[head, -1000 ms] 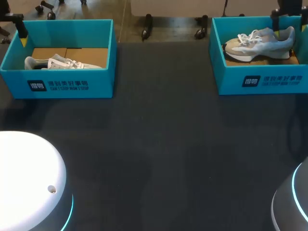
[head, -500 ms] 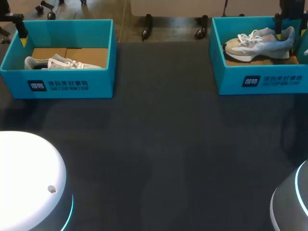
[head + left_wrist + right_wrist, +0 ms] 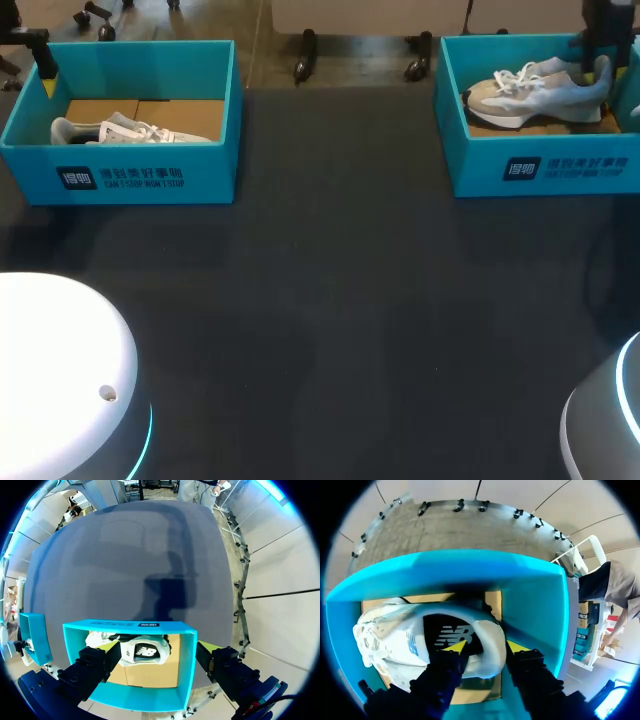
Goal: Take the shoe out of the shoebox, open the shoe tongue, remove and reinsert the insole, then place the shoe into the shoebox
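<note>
Two teal shoeboxes stand at the table's far side. The right shoebox [image 3: 545, 165] holds a grey and beige shoe [image 3: 530, 90] lying with its heel to the right. My right gripper [image 3: 598, 55] is down in that box at the heel. In the right wrist view one yellow tip sits inside the shoe's [image 3: 410, 635] opening and the other outside the heel, so the right gripper [image 3: 487, 647] is shut on the heel wall. The left shoebox [image 3: 140, 175] holds a white shoe [image 3: 120, 130]. My left gripper [image 3: 47, 75] hangs open over that box's [image 3: 135, 695] far left end, above the shoe [image 3: 145, 650].
A wide stretch of dark table [image 3: 330, 300] lies between the boxes and the near edge. My arms' white bases sit at the near left [image 3: 60, 380] and near right [image 3: 605, 420] corners.
My right gripper has shifted a little right and down onto the shoe's heel, and its fingers have come together on it. The left arm has not moved.
</note>
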Motion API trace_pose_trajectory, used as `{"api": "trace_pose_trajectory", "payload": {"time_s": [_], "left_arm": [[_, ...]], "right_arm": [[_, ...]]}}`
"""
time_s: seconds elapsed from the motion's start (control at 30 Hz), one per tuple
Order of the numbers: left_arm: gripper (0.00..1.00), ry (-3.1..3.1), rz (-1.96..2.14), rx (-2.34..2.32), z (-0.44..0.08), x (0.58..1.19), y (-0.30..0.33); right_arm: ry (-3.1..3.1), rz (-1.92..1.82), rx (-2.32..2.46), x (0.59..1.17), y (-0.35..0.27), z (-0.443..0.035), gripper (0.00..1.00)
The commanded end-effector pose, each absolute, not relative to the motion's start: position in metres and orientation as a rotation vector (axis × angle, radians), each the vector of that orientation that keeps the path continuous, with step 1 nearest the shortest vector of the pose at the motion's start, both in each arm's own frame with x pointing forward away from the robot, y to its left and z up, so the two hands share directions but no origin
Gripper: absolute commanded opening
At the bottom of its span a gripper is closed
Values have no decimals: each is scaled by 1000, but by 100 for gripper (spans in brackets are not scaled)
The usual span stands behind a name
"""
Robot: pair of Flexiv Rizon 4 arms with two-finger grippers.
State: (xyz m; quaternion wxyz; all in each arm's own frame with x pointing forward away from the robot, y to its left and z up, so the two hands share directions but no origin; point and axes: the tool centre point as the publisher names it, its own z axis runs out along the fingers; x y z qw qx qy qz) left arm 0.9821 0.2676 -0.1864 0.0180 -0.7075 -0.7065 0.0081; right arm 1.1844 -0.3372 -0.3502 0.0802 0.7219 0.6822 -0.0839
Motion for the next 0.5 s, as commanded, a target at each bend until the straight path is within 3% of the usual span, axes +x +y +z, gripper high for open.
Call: {"api": "trace_pose_trajectory", "payload": {"time_s": [0.03, 0.13, 0.2, 0.23, 0.27, 0.3, 0.5], "left_arm": [[100, -2191, 22, -2197, -186, 982, 268], [100, -2191, 22, -2197, -186, 982, 268], [100, -2191, 22, -2197, -186, 982, 268], [100, -2191, 22, -2197, -186, 982, 268], [100, -2191, 22, -2197, -186, 982, 268], [100, -2191, 22, -2197, -186, 982, 268], [100, -2191, 22, -2197, -186, 982, 268]], "right_arm": [[2074, -355, 2212, 1193, -334, -356, 38], [2078, -354, 2205, 1192, -333, -356, 34], [2077, -354, 2202, 1192, -333, -356, 44], [2074, -355, 2202, 1192, -333, -356, 63], [2068, -356, 2203, 1192, -334, -356, 91], [2065, -355, 2205, 1193, -335, -355, 100], [2057, -358, 2203, 1193, -336, -355, 100]]}}
